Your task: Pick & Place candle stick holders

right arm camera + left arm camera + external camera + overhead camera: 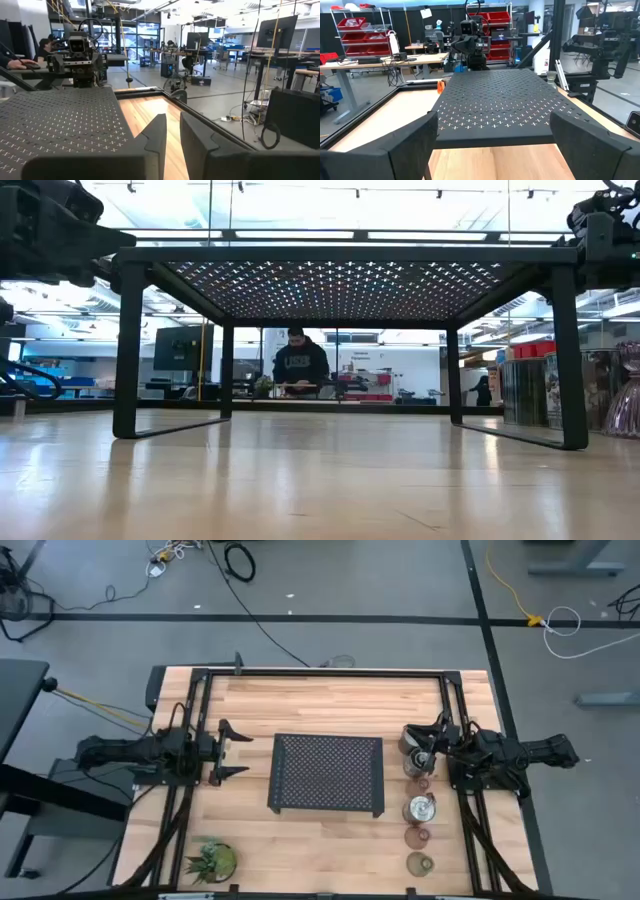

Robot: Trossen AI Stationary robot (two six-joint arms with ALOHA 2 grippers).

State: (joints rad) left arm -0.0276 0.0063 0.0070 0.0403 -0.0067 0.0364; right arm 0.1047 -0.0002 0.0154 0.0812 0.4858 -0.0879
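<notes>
Overhead, a wooden desk (330, 705) carries a black perforated mesh tray (327, 774) at its centre, standing on thin legs so that the low view looks beneath its underside. The candle stick holders stand in a line along the desk's right side, just beside the tray's right edge: a shiny silver holder (414, 738) at the far end of the line, a second silver holder (420, 809) further down, then a pinkish-brown glass holder (417, 836) and, nearest the front edge, a greenish glass holder (419, 863). Between the two silver ones two more holders can be made out, one of them partly hidden by the right arm. The right claw (432, 748) sits above the far end of this line, close to the first silver holder; in the right wrist view its fingers (156, 135) stand narrow, with only a slim gap between them and nothing held. The left claw (228, 751) hovers over the desk's left side, apart from the tray's left edge, and its fingers (412, 145) are spread wide and empty, pointed toward the tray. A small green potted plant (213, 860) stands near the front left corner. In the low view a person in a dark sweatshirt (300, 363) is seen in the room beyond the desk.
</notes>
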